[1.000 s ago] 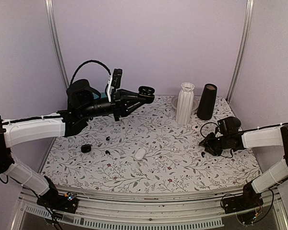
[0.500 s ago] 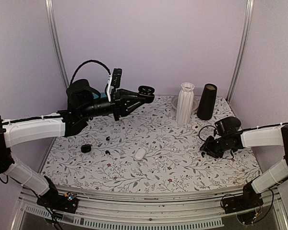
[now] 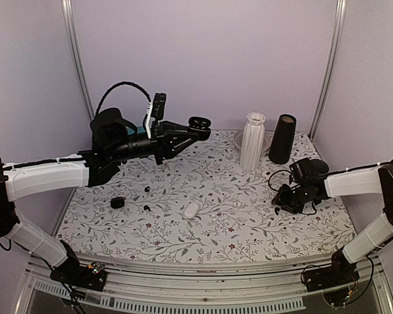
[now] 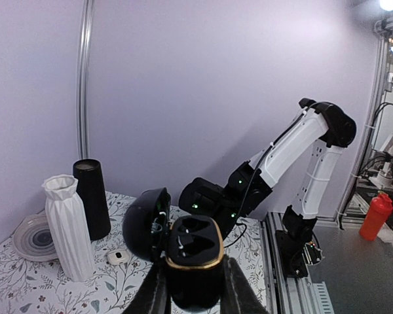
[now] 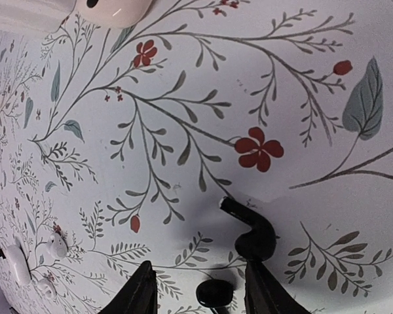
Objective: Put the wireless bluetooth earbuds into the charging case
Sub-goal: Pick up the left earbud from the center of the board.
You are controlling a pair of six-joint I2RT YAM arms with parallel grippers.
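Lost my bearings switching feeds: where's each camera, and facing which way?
Top external: above and behind the robot, looking down over the table; both arms show.
Left wrist: looks level past the left claw gripping the open charging case, toward the right arm.
Right wrist: looks down close at the table, an earbud just ahead of the open right claw.
Shared: top and left wrist both show the white vase.

left arm (image 3: 46,178) raised, reaching to upper centre | left gripper (image 3: 187,133) pinching charging case (image 3: 199,122) | right gripper (image 3: 280,199) low right, fingers apart
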